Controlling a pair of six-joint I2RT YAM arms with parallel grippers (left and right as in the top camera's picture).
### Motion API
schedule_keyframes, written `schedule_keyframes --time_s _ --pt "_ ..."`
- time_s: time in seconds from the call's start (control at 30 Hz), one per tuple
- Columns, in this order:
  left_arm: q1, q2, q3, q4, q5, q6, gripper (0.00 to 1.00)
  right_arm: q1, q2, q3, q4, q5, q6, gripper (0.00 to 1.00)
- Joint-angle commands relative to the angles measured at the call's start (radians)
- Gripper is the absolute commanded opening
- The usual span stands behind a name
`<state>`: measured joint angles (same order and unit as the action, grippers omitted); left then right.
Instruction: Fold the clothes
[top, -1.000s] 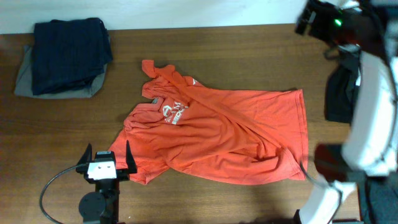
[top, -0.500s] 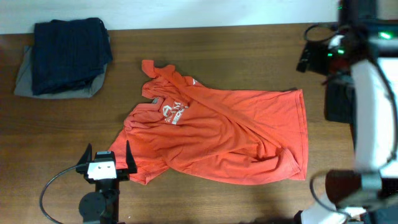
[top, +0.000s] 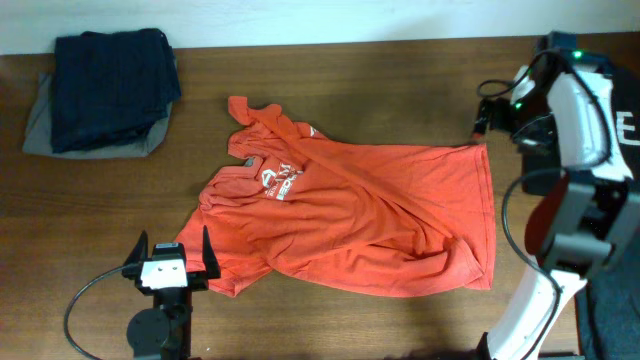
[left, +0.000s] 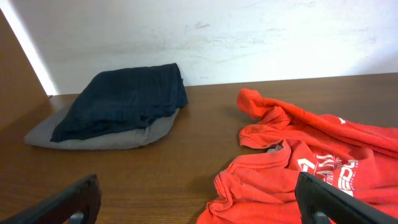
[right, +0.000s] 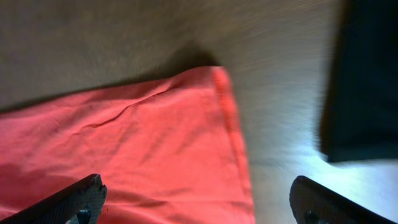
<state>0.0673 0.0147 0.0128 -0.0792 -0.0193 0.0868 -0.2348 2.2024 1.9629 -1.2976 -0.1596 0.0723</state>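
Note:
The clothes are an orange-red T-shirt (top: 350, 215) lying crumpled and spread across the middle of the wooden table, white lettering (top: 282, 182) facing up. My left gripper (top: 171, 248) rests open at the shirt's near left edge, and in the left wrist view the shirt (left: 298, 162) lies ahead between its wide-apart fingers (left: 71, 204). My right gripper (top: 484, 118) hovers over the shirt's far right corner. In the right wrist view it (right: 202, 208) stands open above the hem corner (right: 217, 81), with nothing held.
A folded dark navy garment (top: 112, 85) lies on a grey one (top: 40, 125) at the back left, also in the left wrist view (left: 124, 102). A dark cloth (right: 367, 81) lies just right of the shirt's corner. A white wall (left: 249, 37) borders the table's far edge.
My right arm has swung down from the back right corner towards the shirt's far right corner. The left gripper and the shirt have not moved.

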Motion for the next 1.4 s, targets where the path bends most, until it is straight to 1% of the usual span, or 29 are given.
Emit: schedule_keyframes --time_s 0.0,0.13,0.53,0.9,1.07,1.17,1.2,1.23,1.27,1.37 --pt "0.006 -0.008 -0.004 -0.002 -0.003 0.013 0.99 0.006 0.068 0.002 0.01 -0.12 -0.032 0.99" --pt "0.006 -0.008 -0.004 -0.003 -0.003 0.013 0.99 0.006 0.105 0.002 0.038 -0.132 -0.005 1.0" --pt "0.006 -0.008 -0.004 -0.003 -0.003 0.013 0.99 0.005 0.112 -0.001 0.175 -0.117 -0.023 1.0" --pt "0.006 -0.008 -0.004 -0.002 -0.003 0.013 0.99 0.005 0.112 -0.065 0.216 -0.117 -0.012 0.98" --pt "0.006 -0.008 -0.004 -0.002 -0.003 0.013 0.99 0.005 0.112 -0.069 0.211 -0.117 -0.012 0.92" --pt "0.006 -0.008 -0.004 -0.002 -0.003 0.013 0.99 0.005 0.112 -0.069 0.214 -0.117 -0.012 0.82" --pt "0.006 -0.008 -0.004 -0.002 -0.003 0.013 0.99 0.005 0.112 -0.069 0.215 -0.117 -0.012 0.75" --pt "0.006 -0.008 -0.004 -0.002 -0.003 0.013 0.99 0.005 0.112 -0.069 0.217 -0.117 -0.012 0.71" --pt "0.006 -0.008 -0.004 -0.003 -0.003 0.013 0.99 0.005 0.112 -0.069 0.219 -0.117 -0.012 0.69" --pt "0.006 -0.008 -0.004 -0.002 -0.003 0.013 0.99 0.005 0.112 -0.069 0.22 -0.116 -0.012 0.69"
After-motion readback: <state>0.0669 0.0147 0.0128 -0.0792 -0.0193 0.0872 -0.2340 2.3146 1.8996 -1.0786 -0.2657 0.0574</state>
